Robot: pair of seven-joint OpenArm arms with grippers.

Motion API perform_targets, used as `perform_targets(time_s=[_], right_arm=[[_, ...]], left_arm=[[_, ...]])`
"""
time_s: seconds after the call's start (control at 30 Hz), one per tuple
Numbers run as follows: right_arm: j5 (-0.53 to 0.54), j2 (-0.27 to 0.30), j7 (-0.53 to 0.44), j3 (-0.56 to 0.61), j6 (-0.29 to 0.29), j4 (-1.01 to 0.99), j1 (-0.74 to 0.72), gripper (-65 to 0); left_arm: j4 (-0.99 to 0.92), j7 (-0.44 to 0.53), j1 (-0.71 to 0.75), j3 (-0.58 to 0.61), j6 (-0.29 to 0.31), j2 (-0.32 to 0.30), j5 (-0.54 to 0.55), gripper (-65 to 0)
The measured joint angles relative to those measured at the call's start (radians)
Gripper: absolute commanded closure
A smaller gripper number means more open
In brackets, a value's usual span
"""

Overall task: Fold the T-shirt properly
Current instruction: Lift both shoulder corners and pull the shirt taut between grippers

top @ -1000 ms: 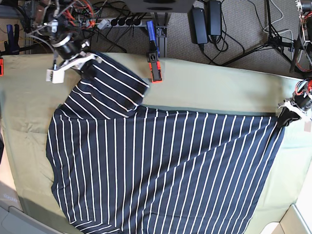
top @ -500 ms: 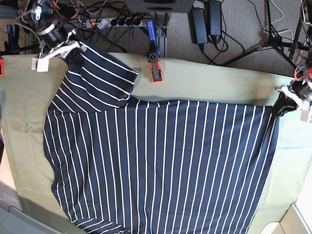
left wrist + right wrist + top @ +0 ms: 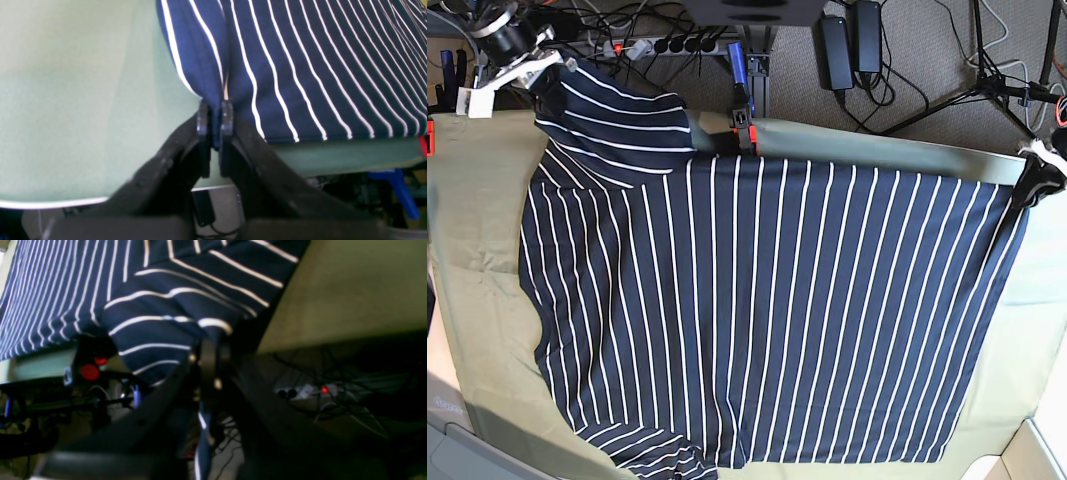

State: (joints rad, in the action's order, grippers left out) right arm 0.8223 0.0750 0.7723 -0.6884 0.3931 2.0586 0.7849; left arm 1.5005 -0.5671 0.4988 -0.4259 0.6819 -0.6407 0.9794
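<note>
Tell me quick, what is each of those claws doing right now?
Left gripper: shut, pinching a corner of the T-shirt.
Right gripper: shut, pinching the shirt's sleeve end.

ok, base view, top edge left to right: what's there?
Right gripper shut on the T-shirt sleeve → orange clamp on the table's far edge → bare olive cloth → left gripper shut on the shirt's corner.
</note>
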Motion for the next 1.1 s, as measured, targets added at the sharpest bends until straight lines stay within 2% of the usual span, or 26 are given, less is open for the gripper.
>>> perform_targets(time_s=[0.33, 0.53, 0.7, 0.8, 0.9, 1.1], right_arm=[[0.045, 0.000, 0.007, -0.067, 0.000, 0.056, 0.024, 0.0], [0.041, 0.003, 0.007, -0.068, 0.000, 0.123, -0.029, 0.0], [0.008, 0.046, 0.010, -0.068, 0.002, 0.123, -0.111, 0.0], [-0.018, 0.072, 0.010, -0.067, 0.003, 0.118, -0.157, 0.0], [-0.022, 0.100, 0.006, -0.066, 0.003, 0.079, -0.208, 0.0], [-0.052, 0.166, 0.007, 0.011, 0.003, -0.062, -0.265, 0.0]], left_arm=[[0.084, -0.008, 0.032, -0.007, 0.000, 0.003, 0.019, 0.0], [0.087, -0.007, -0.038, -0.008, 0.000, 0.003, 0.017, 0.0], [0.087, -0.019, -0.100, -0.005, 0.000, 0.003, 0.004, 0.0], [0.087, -0.010, -0.146, 0.016, 0.000, 0.003, -0.041, 0.0], [0.069, -0.010, -0.187, 0.083, 0.000, 0.001, -0.061, 0.0], [-0.026, 0.000, -0.311, 0.238, 0.000, 0.000, -0.109, 0.0]])
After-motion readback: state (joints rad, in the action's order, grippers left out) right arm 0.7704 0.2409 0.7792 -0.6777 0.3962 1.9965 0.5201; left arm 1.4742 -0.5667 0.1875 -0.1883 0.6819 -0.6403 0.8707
